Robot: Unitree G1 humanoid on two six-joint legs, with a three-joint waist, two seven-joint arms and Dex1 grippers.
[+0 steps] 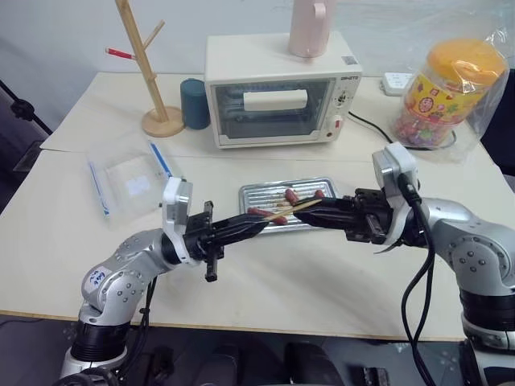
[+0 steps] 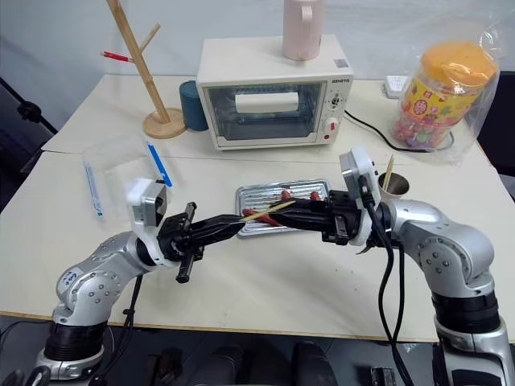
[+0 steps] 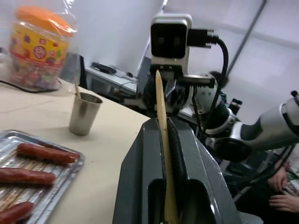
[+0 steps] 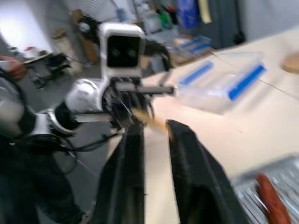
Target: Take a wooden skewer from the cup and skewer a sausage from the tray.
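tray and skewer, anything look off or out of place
Nothing stands out. The tray lies flat with its sausages inside, and the wooden skewer is clamped straight in the left gripper.

oven: white toaster oven at the counter's back
jug: pink, on the oven
cylinder: dark blue, beside the wooden tree stand
jar: orange-lidded candy jar, bagged

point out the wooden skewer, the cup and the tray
wooden skewer (image 3: 161,112), left wrist view, middle of the shaft above the fingers
cup (image 3: 84,114), left wrist view, its side wall
tray (image 1: 257,193), left eye view, bare ribbed bottom near its left end
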